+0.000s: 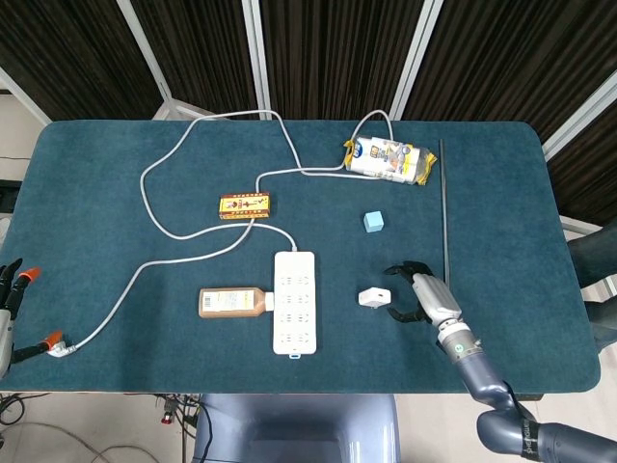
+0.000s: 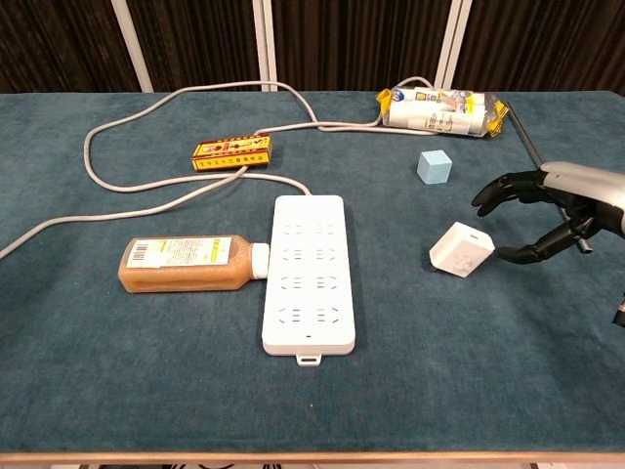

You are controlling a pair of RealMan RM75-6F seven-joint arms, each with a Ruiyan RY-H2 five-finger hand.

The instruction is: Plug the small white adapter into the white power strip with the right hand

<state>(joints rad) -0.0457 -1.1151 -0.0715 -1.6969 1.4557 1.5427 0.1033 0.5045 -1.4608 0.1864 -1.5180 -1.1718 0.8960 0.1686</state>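
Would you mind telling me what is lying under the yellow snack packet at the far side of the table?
The grey cable passes beneath the snack packet, looping out behind it. How it runs under the packet is hidden.
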